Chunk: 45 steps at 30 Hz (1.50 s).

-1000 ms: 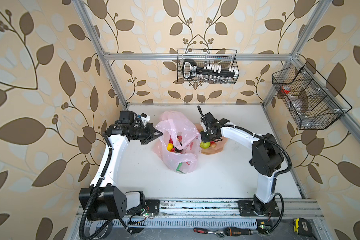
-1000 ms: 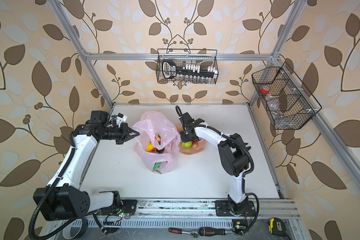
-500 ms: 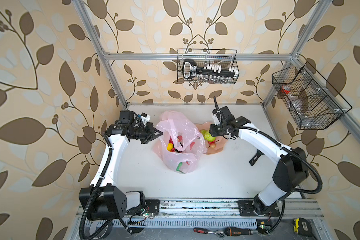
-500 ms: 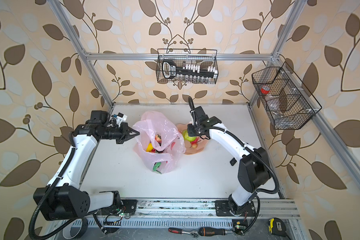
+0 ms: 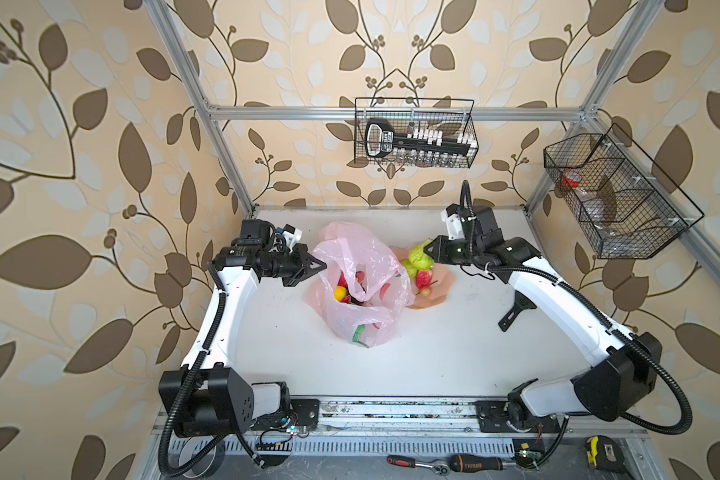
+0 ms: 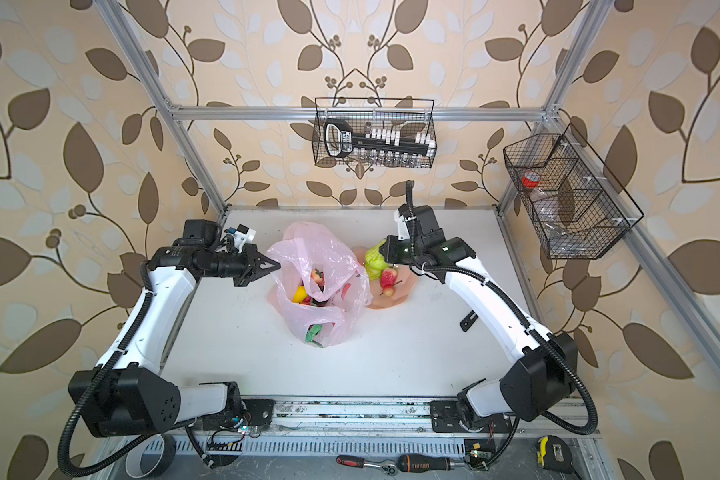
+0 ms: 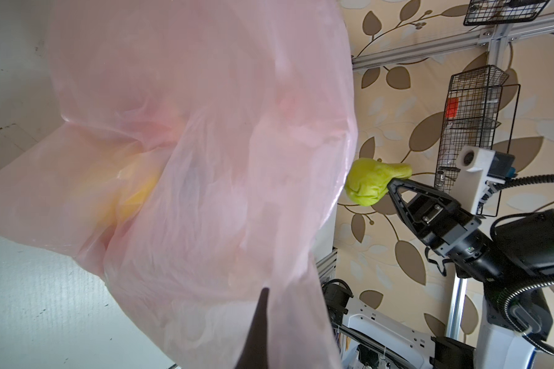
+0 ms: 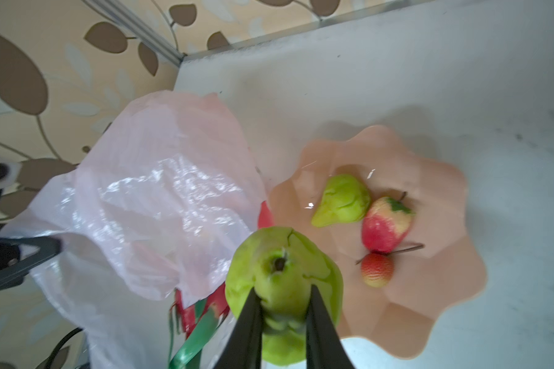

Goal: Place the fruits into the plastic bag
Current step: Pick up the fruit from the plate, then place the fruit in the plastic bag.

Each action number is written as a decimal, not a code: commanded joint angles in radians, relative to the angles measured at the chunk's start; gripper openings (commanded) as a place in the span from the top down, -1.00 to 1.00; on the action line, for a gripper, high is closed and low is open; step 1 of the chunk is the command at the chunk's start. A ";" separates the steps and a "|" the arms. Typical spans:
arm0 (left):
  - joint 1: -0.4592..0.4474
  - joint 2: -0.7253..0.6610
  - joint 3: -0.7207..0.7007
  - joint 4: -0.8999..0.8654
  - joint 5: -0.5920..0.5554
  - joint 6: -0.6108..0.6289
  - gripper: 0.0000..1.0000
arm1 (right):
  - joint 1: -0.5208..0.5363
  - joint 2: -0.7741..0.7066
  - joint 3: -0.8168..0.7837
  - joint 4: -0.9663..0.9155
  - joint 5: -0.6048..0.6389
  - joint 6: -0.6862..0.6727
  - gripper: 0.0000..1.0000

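The plastic bag (image 5: 360, 286) stands near the middle of the white worktop (image 5: 433, 345), its mouth held up by the left hand (image 5: 314, 266), whose jaws are pressed together on the bag's rim. Inside it, both top views show a yellow lemon (image 5: 340, 294) and red fruit, with green dragon-fruit scales (image 6: 314, 332) pressing against the film near the bottom. Just beyond the bag sits the peach dish (image 5: 437, 291), touching the bag's side. Above it the right hand (image 5: 432, 248) pinches a green pear (image 5: 420, 258). A second earlier that hand was down in the dish; it has since lifted clear with the pear and risen almost straight up, the arm folding back. The pick appears done, and the carry across to the bag's mouth is judged the step in hand.

The right wrist view adds what the top views blur: the jaws grip the pear (image 8: 283, 281) by its narrow neck, and three fruits remain in the dish (image 8: 445, 191) — a second green pear (image 8: 343, 201), a red apple (image 8: 386, 223) and a small red-yellow fruit (image 8: 376, 270). The left wrist view shows the pear (image 7: 371, 183) hanging level with the bag's upper edge (image 7: 205, 159), just beside it and not yet over the opening. Several transfers look left.
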 commanded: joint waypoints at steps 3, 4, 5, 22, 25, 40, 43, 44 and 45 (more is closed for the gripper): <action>-0.010 0.002 0.042 0.009 0.038 -0.004 1.00 | 0.145 0.077 0.055 0.112 -0.106 0.098 0.92; -0.009 0.001 0.043 0.008 0.037 -0.004 1.00 | 0.167 0.098 0.070 0.121 -0.105 0.104 0.92; -0.010 0.001 0.043 0.005 0.037 -0.002 1.00 | 0.185 0.113 0.079 0.132 -0.106 0.109 0.93; -0.011 -0.010 0.041 -0.001 0.032 -0.001 1.00 | 0.291 0.152 0.079 0.181 -0.121 0.168 0.98; -0.011 -0.010 0.041 -0.004 0.034 -0.001 1.00 | 0.304 0.156 0.045 0.191 -0.104 0.175 0.98; -0.021 -0.004 0.053 0.012 0.044 -0.019 1.00 | 0.400 0.232 -0.016 0.185 -0.004 0.111 1.00; -0.025 -0.002 0.053 0.021 0.050 -0.027 1.00 | 0.406 0.252 -0.021 0.195 0.014 0.114 1.00; -0.026 -0.002 0.051 0.024 0.051 -0.028 1.00 | 0.406 0.260 -0.017 0.201 0.019 0.116 1.00; -0.030 -0.002 0.050 0.027 0.051 -0.031 1.00 | 0.406 0.269 -0.009 0.206 0.019 0.117 1.00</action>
